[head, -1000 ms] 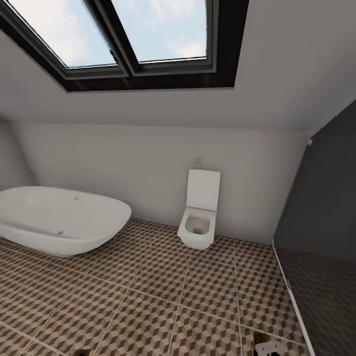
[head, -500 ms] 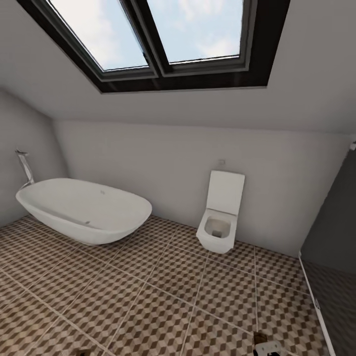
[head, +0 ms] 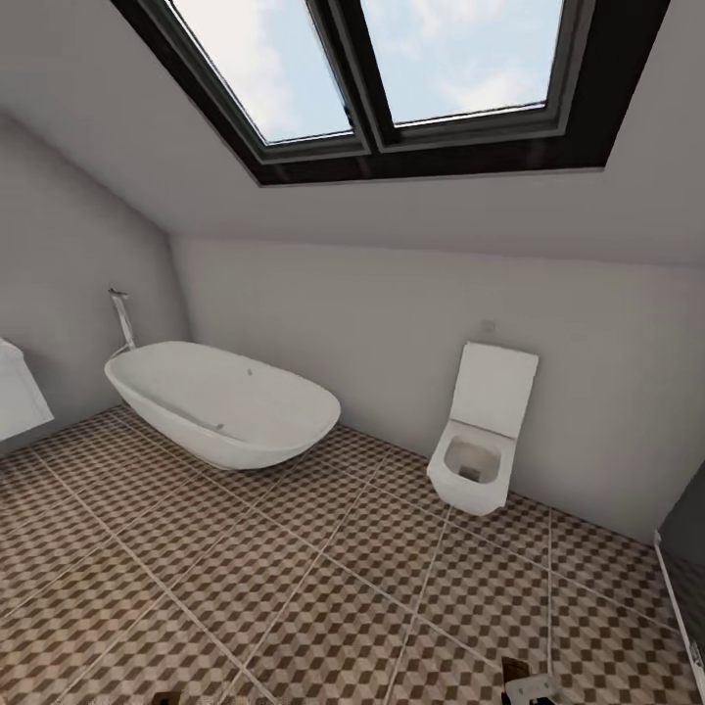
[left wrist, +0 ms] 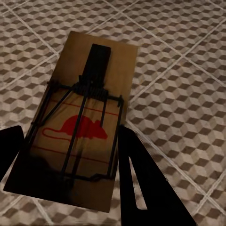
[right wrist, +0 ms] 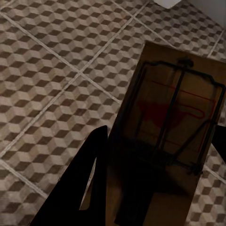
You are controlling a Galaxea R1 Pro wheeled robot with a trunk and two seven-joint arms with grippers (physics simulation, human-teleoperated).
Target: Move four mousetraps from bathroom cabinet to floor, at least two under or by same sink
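View change, head camera: my head and base turn leftward, so the whole scene slides to the right. Bathtub (head: 227, 403): now fully in frame, with its tall faucet (head: 121, 318) visible at the far end. Toilet (head: 480, 431): shifted right. Skylight (head: 392, 73): shifted right. White fixture (head: 18, 392): newly entering at the left edge. Dark enclosure (head: 685, 519): nearly out of frame.

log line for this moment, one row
phase: carrying | left gripper: holds mousetrap | right gripper: holds mousetrap | below: bathroom floor
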